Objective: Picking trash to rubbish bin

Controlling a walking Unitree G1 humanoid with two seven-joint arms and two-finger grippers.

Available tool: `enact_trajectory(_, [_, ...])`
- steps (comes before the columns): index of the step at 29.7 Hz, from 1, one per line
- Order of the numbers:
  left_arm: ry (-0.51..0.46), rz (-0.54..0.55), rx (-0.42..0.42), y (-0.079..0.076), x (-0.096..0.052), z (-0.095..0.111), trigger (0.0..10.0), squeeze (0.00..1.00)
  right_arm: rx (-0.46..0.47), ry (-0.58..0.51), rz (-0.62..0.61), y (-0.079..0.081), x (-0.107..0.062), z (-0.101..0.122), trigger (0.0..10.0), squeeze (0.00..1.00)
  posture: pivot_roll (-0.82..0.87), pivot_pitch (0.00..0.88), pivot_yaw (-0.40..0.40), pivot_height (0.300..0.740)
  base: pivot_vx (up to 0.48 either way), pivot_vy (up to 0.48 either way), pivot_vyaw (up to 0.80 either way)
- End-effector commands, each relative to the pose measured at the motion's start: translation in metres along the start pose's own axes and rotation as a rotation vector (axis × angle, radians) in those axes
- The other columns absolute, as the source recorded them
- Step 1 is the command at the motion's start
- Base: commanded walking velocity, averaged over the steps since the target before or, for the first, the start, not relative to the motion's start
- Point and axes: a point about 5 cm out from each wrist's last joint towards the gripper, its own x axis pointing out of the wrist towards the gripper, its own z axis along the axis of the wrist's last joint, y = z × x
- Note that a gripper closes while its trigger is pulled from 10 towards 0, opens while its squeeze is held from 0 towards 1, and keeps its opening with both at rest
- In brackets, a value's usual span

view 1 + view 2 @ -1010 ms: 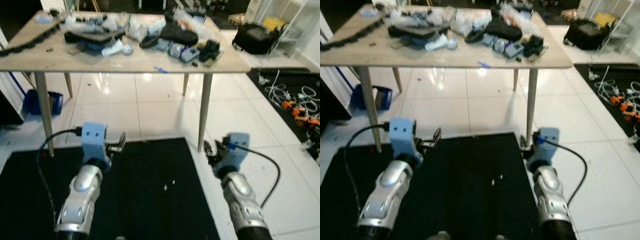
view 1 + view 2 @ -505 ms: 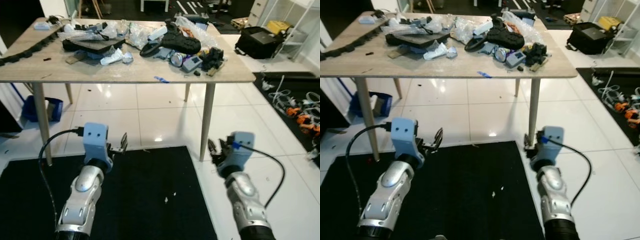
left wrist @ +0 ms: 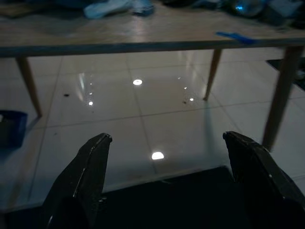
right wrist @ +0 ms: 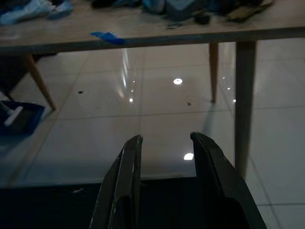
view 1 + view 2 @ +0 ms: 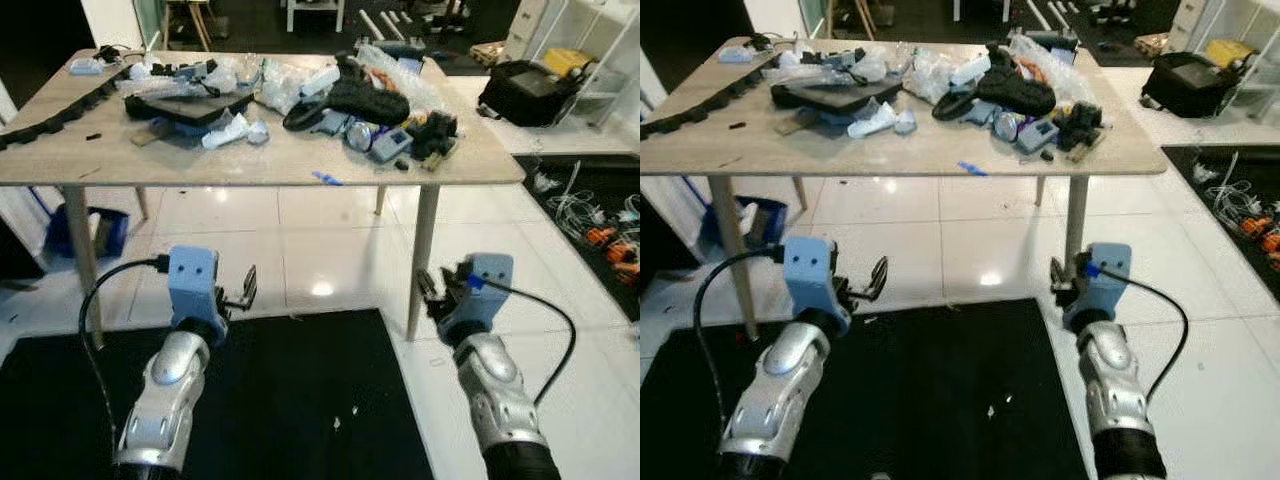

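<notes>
A wooden table (image 5: 250,165) stands ahead, heaped with clutter. On it lie crumpled clear plastic wrappers (image 5: 236,128), more clear bags (image 5: 283,80) and a small blue scrap (image 5: 325,179) at the front edge. My left gripper (image 5: 245,288) hovers open and empty over the near floor, short of the table; its wide-set fingers (image 3: 97,157) frame bare tiles. Beside the front right table leg (image 5: 422,250), my right gripper (image 5: 430,290) is narrowly open with nothing between its fingers (image 4: 128,167). Both are slightly above tabletop height.
A black mat (image 5: 300,400) with white specks (image 5: 337,423) covers the floor under my arms. A blue bin (image 5: 85,228) sits under the table's left side. A black bag (image 5: 525,90) and loose cables (image 5: 600,215) lie at the right.
The whole picture has shifted: the table sits lower and closer and the mat's far edge nearer me, so the camera moved. Both arms keep the same pose, grippers unchanged.
</notes>
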Motion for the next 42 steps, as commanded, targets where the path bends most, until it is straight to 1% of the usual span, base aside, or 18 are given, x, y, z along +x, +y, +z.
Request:
enact_trajectory(1, [0.017, -0.001, 0.0, -0.001, -0.002, -0.004, 10.0, 0.0, -0.006, -0.002, -0.011, -0.005, -0.003, 0.0, 10.0, 0.0, 0.01, 0.141, -0.023, 0.74, 0.337, 0.0, 0.0])
enact_trajectory(5, [0.015, 0.001, -0.002, -0.002, -0.002, -0.004, 10.0, 0.0, -0.03, -0.037, 0.056, 0.006, 0.0, 0.007, 10.0, 0.0, 0.01, 0.139, -0.023, 0.74, 0.334, 0.0, 0.0])
enact_trajectory(8, [0.012, 0.004, -0.002, -0.001, -0.001, -0.003, 10.0, 0.0, 0.001, -0.061, 0.062, 0.011, 0.002, 0.012, 10.0, 0.0, 0.01, 0.149, -0.025, 0.74, 0.336, 0.0, 0.0])
enact_trajectory(10, [0.012, 0.005, -0.001, -0.001, -0.001, -0.003, 10.0, 0.0, -0.016, -0.061, 0.069, 0.013, 0.003, 0.012, 10.0, 0.0, 0.01, 0.149, -0.025, 0.74, 0.341, 0.0, 0.0])
enact_trajectory(11, [0.012, 0.006, -0.001, -0.001, -0.001, -0.003, 10.0, 0.0, -0.04, -0.059, 0.077, 0.014, 0.003, 0.012, 10.0, 0.0, 0.01, 0.147, -0.022, 0.74, 0.337, 0.0, 0.0])
enact_trajectory(14, [0.012, 0.01, 0.001, 0.001, -0.001, -0.003, 10.0, 0.0, -0.047, -0.059, 0.072, 0.014, 0.003, 0.012, 10.0, 0.0, 0.01, 0.148, -0.021, 0.74, 0.339, 0.0, 0.15])
enact_trajectory(21, [0.013, 0.014, 0.001, 0.002, -0.001, -0.003, 10.0, 0.0, -0.078, -0.061, 0.082, 0.014, 0.002, 0.013, 10.0, 0.0, 0.01, 0.16, -0.02, 0.74, 0.339, 0.0, 0.8])
enact_trajectory(26, [0.011, 0.011, -0.002, 0.0, 0.0, -0.002, 10.0, 0.0, -0.086, -0.088, 0.1, 0.014, 0.002, 0.018, 10.0, 0.0, 0.01, 0.161, -0.019, 0.74, 0.34, 0.0, 0.62])
enact_trajectory(30, [0.008, 0.011, -0.003, -0.001, 0.0, -0.001, 10.0, 0.0, -0.052, -0.109, 0.098, 0.015, 0.003, 0.021, 10.0, 0.0, 0.01, 0.162, -0.019, 0.74, 0.337, 0.0, 0.0])
enact_trajectory(42, [0.004, 0.012, -0.002, 0.0, 0.001, 0.0, 10.0, 0.0, -0.056, -0.131, 0.114, 0.018, 0.004, 0.026, 10.0, 0.0, 0.01, 0.163, -0.021, 0.74, 0.338, 0.0, 0.0])
